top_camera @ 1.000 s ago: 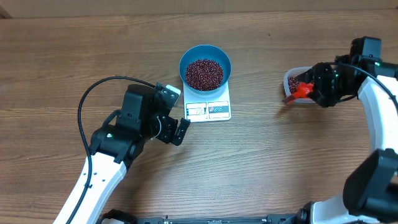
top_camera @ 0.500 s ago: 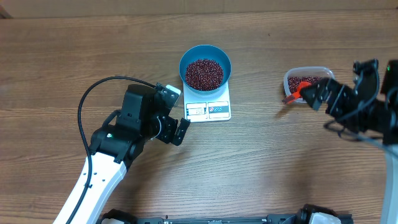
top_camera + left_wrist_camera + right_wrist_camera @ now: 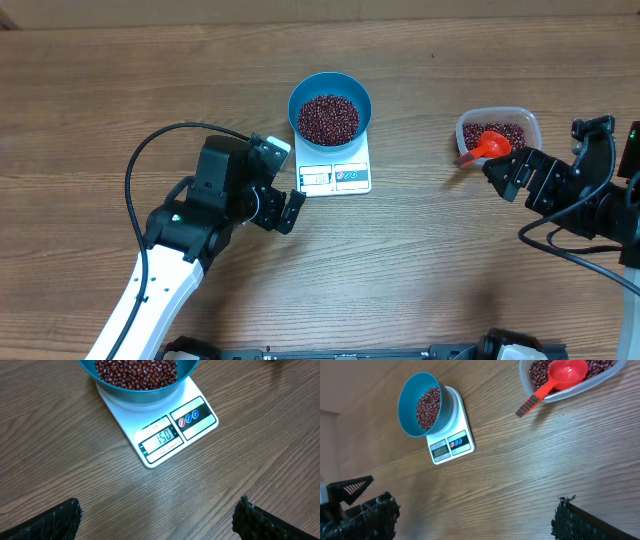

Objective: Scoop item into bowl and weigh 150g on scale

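Sitting on the white scale [image 3: 197,422], the blue bowl [image 3: 140,395] holds the red-brown beans [image 3: 329,118], and the display shows 150. The left tool [image 3: 157,522] and the right tool [image 3: 470,512] both hang released above the tabletop [image 3: 100,80], grasping nothing. A red scoop [image 3: 490,146] lies in the clear tub [image 3: 530,115].

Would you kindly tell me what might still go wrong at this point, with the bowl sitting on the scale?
1. The open left gripper hangs close to the front corner of the scale, whose display shows 150. A careless move could nudge it and disturb the bowl of beans.
2. The handle of the red scoop sticks out over the rim of the tub, near the open right gripper. Snagging it might flick beans onto the table.
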